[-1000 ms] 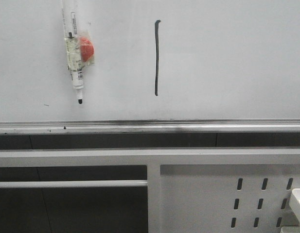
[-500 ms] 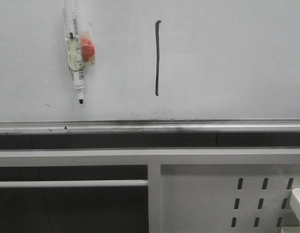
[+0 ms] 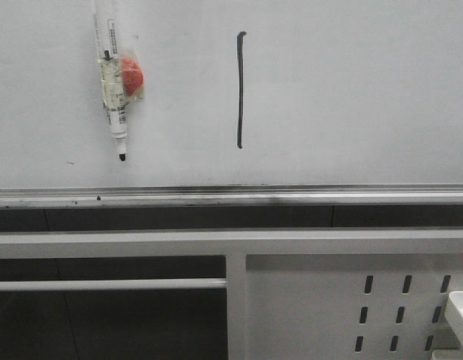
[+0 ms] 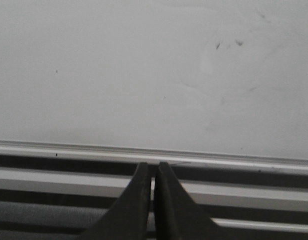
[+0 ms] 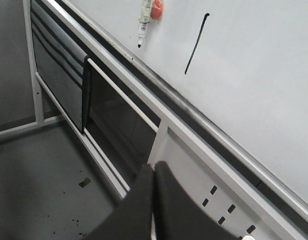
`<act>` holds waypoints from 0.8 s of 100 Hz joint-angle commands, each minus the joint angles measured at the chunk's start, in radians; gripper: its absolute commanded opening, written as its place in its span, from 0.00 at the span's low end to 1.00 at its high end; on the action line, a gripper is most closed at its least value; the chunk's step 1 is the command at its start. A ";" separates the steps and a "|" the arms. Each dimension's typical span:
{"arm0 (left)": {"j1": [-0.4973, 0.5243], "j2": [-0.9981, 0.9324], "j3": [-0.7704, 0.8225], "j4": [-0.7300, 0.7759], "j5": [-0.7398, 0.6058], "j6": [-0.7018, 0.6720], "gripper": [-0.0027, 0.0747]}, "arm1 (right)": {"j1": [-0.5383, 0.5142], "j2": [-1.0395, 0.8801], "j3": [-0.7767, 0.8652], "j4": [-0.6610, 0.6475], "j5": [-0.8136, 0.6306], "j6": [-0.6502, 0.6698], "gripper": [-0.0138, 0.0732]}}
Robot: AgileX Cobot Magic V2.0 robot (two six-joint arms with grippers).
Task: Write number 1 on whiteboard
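The whiteboard [image 3: 351, 90] fills the upper front view, with a silver rail [image 3: 231, 196] along its lower edge. A black number 1 [image 3: 241, 88] stands on it as a straight vertical stroke with a small hook on top; it shows again in the right wrist view as the number 1 [image 5: 196, 45]. A marker [image 3: 115, 97] hangs tip-down on the board, left of the stroke. My left gripper [image 4: 154, 167] is shut and holds nothing, facing bare whiteboard [image 4: 144, 75] above the rail. Low and away from the board, my right gripper [image 5: 154, 167] is shut with nothing in it.
A red round magnet [image 3: 132, 75] in clear wrap sits against the marker. Below the rail run white frame bars [image 3: 111, 244] and a white perforated metal panel [image 3: 351, 307]. A white block [image 3: 460, 311] pokes in at the lower right. A grey floor [image 5: 39, 185] lies under the frame.
The marker, the stroke and the frame have shifted only slightly in the front view; nothing was taken hold of or let go.
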 commanded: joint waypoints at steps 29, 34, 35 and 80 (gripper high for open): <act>-0.028 -0.022 0.034 0.028 0.065 -0.004 0.01 | -0.007 0.003 -0.023 0.009 -0.081 -0.001 0.09; -0.030 -0.022 0.034 0.028 0.065 -0.004 0.01 | -0.007 0.003 -0.023 0.009 -0.081 -0.001 0.09; -0.030 -0.022 0.034 0.028 0.065 -0.004 0.01 | -0.007 0.003 -0.023 0.009 -0.081 -0.001 0.09; -0.030 -0.022 0.034 0.028 0.065 -0.004 0.01 | -0.007 0.003 -0.023 0.009 -0.081 -0.001 0.09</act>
